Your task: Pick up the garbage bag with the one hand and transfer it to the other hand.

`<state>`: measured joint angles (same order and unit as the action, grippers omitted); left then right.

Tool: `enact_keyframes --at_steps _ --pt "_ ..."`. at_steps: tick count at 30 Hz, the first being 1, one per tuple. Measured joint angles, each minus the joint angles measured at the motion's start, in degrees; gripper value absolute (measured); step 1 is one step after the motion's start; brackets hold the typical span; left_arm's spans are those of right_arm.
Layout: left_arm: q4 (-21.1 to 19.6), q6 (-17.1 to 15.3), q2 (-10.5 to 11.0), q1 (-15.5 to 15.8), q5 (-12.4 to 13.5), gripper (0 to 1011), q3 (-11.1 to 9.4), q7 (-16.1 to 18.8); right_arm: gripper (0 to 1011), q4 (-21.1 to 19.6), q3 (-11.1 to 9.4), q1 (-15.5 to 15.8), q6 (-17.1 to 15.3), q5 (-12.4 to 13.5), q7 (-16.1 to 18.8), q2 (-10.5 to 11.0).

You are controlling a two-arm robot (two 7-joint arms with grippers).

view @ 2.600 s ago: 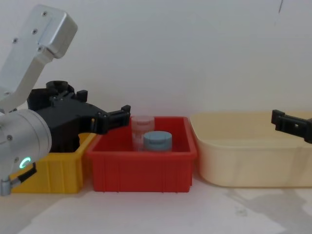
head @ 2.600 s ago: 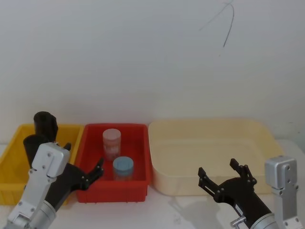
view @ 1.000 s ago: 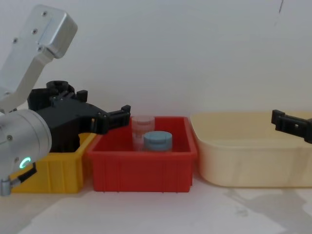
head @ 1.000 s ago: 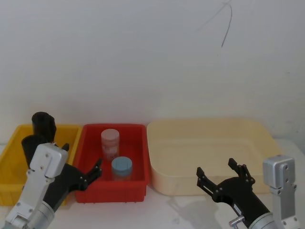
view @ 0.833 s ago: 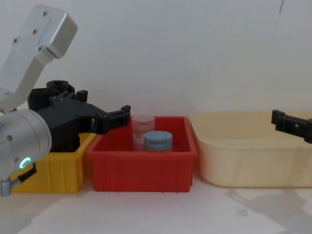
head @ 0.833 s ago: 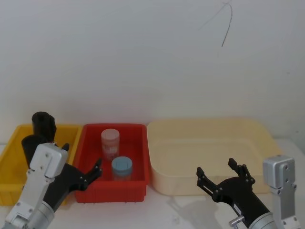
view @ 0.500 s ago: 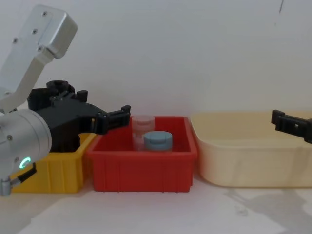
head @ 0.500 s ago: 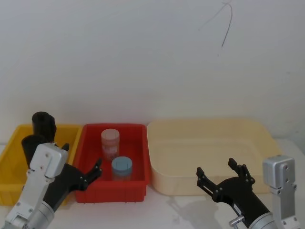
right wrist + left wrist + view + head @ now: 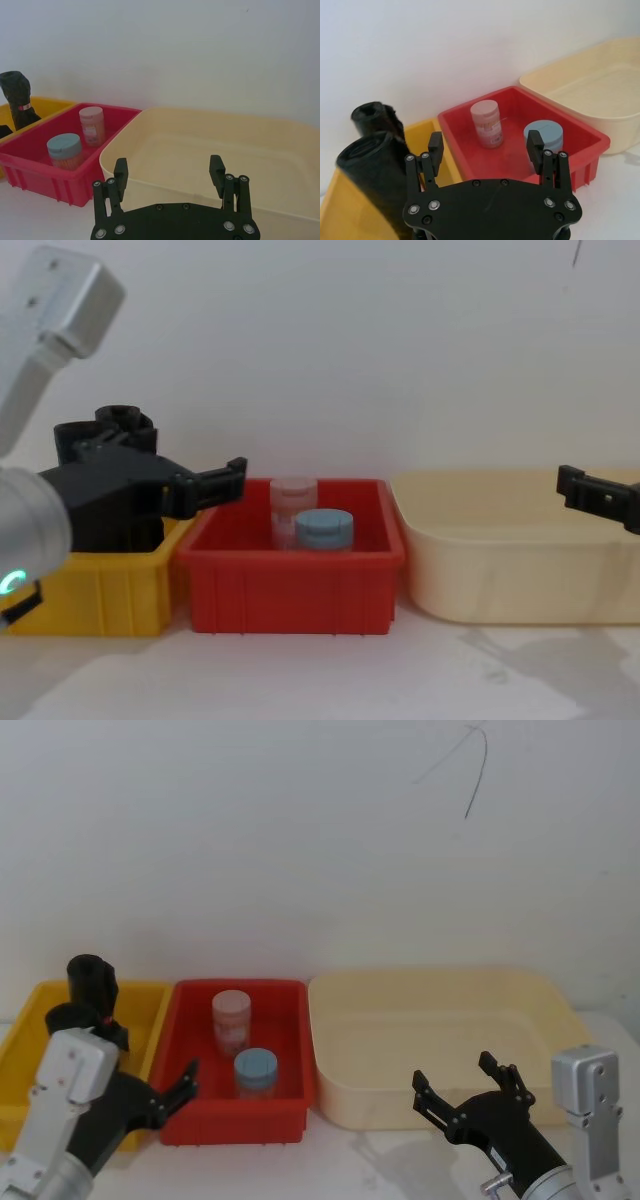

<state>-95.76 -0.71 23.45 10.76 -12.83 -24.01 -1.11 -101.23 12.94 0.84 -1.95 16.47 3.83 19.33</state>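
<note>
The garbage bag (image 9: 68, 1017), a thick black roll (image 9: 370, 165), stands upright near the front of the yellow bin (image 9: 22, 1050). Behind it stands a thinner, creased black roll (image 9: 92, 980) with a small red mark (image 9: 22, 107). My left gripper (image 9: 155, 1052) hangs open in front of the gap between the yellow and red bins. Its jaws are wide apart with nothing between them, just right of the garbage bag (image 9: 485, 140). My right gripper (image 9: 456, 1072) is open and empty in front of the cream tub (image 9: 168, 163).
A red bin (image 9: 285, 992) holds a pink jar (image 9: 231, 1017) and a blue-lidded jar (image 9: 257, 1070). A large cream tub (image 9: 440, 982) stands on its right. A white wall runs close behind all the bins. White tabletop lies in front of them.
My left arm has drawn back and to the left, carrying its open gripper away from the red bin towards the yellow one. The right arm has not moved.
</note>
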Motion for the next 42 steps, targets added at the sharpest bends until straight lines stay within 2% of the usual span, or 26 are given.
enact_keyframes --at_steps 11,19,29,42 --pt "-4.6 -0.4 3.2 -5.5 -4.0 1002 4.9 -0.9 1001 0.0 0.0 0.0 0.0 0.0 0.0 0.0" --pt "-6.1 -2.2 4.4 -7.3 -6.3 1002 8.0 -1.0 1001 0.0 0.0 0.0 0.0 0.0 0.0 0.0" --pt "-4.9 -4.9 4.8 -6.0 -8.6 1001 10.3 -2.0 1002 0.0 0.0 0.0 0.0 0.0 0.0 0.0" --pt "-0.4 -7.1 3.8 -2.0 -9.2 1002 10.0 -4.1 1001 0.0 0.0 0.0 0.0 0.0 0.0 0.0"
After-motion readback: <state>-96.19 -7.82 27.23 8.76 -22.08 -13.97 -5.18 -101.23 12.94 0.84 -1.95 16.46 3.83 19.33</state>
